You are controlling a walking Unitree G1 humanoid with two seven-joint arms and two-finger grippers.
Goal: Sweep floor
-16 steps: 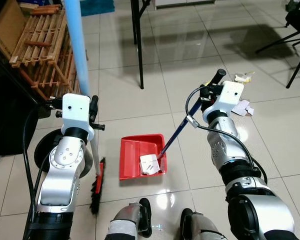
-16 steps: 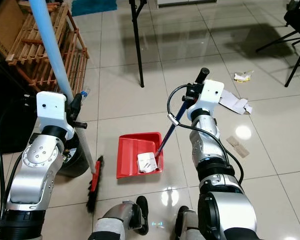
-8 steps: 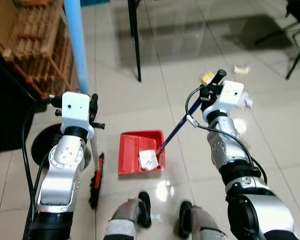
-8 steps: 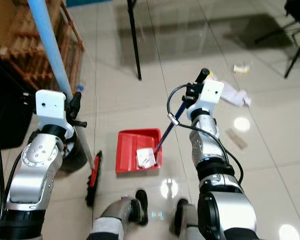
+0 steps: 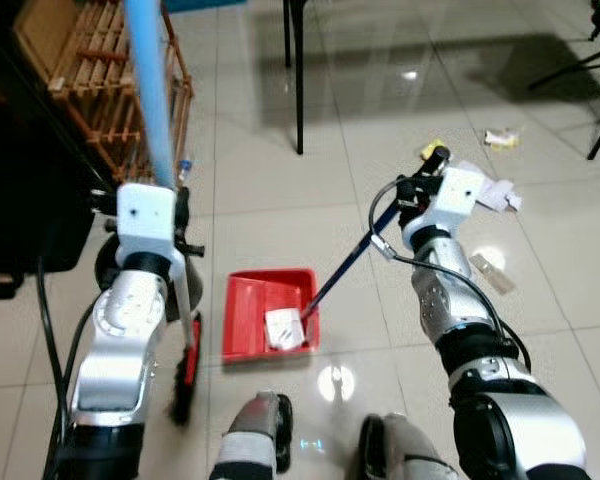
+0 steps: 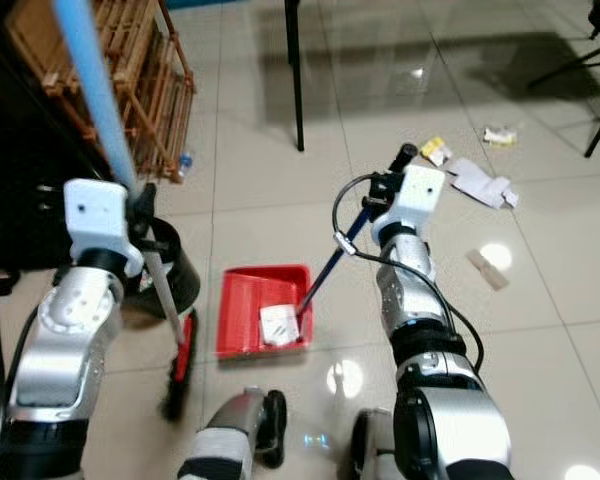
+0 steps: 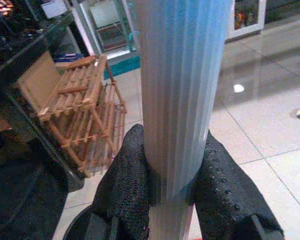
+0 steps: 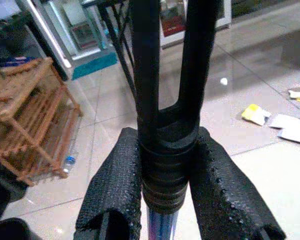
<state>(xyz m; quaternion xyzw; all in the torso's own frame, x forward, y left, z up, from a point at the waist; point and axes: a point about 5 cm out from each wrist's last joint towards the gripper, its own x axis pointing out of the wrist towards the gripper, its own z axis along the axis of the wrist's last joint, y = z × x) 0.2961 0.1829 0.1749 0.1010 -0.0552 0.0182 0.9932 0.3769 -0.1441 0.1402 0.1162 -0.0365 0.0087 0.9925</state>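
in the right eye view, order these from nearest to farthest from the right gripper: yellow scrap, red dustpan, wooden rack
1. yellow scrap: on the floor just ahead of the right gripper, a little to its right.
2. red dustpan: on the floor, back toward the robot and to the gripper's left.
3. wooden rack: farthest, far off to the left.

Both silver arms raised and bent before the chest. Left gripper (image 7: 172, 187) at the robot's left side, black dotted fingers (image 7: 126, 182) pressed on either side of the pale blue ribbed broom pole (image 7: 180, 90). Right gripper (image 8: 165, 192) out ahead at the right, black padded fingers (image 8: 117, 187) clamped around the black forked dustpan handle (image 8: 165, 100). Two feet visible low between the arms.
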